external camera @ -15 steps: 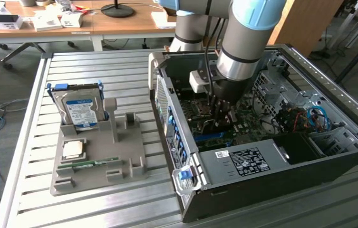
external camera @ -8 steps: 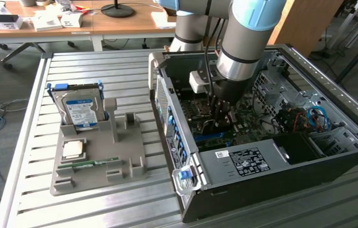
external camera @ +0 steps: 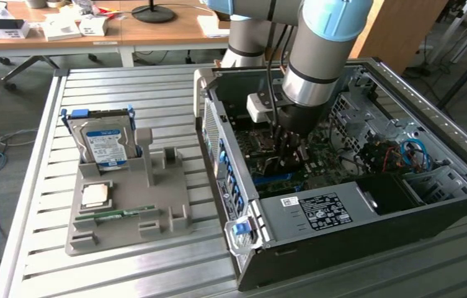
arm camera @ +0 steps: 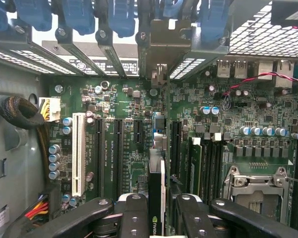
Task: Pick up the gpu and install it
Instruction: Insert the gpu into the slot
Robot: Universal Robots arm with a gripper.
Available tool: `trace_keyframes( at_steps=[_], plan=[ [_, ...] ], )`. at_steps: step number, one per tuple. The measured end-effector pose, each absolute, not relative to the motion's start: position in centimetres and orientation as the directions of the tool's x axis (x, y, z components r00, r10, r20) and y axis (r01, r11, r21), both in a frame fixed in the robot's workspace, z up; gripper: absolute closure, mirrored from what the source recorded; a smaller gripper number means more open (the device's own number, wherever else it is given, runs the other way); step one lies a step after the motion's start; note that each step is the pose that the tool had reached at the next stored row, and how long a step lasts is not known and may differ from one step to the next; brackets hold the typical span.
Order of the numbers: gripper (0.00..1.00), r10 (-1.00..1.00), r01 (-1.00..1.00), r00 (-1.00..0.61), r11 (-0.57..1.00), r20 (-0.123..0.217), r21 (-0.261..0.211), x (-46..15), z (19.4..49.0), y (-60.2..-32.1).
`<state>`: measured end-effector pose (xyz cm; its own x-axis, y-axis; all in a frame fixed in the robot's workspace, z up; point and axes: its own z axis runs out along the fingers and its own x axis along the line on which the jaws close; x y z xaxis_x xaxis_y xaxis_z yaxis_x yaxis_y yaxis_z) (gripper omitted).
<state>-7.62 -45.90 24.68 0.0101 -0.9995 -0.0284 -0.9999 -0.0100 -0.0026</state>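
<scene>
Black card stood on edge, that's the gpu [arm camera: 156,198]. It sits in the hand [arm camera: 159,215], which looks clenched on it with one finger on each flat side. The arm is reaching down inside the open case [external camera: 357,211] on the bench [external camera: 134,81], so I'd call the pick-up done and the install step the one in hand.

From the wrist view the card runs in line with the bluish slot [arm camera: 159,134] on the motherboard [arm camera: 119,104]. Its silvery bracket [arm camera: 164,44] is up against the rear openings of the case. I can't tell whether the bottom edge is actually down in the slot or just above it, because the fingers hide that part.

My read is that seating needs the edge dead parallel to the slot, the bracket tucked into its opening, and a straight push with no tilt. There are caps and neighbouring slots close on both sides.

Over on the grey holder [external camera: 126,205], the hard drive [external camera: 105,143] and RAM stick [external camera: 117,214] sit well away from all this.
</scene>
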Motion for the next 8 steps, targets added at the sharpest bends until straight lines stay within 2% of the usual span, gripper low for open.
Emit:
trace_keyframes(
  at_steps=[8],
  plan=[
    [0.74,-1.000,-1.000,0.001,-0.001,-0.029,-0.003,-7.62,24.85,-45.95]
  ],
)
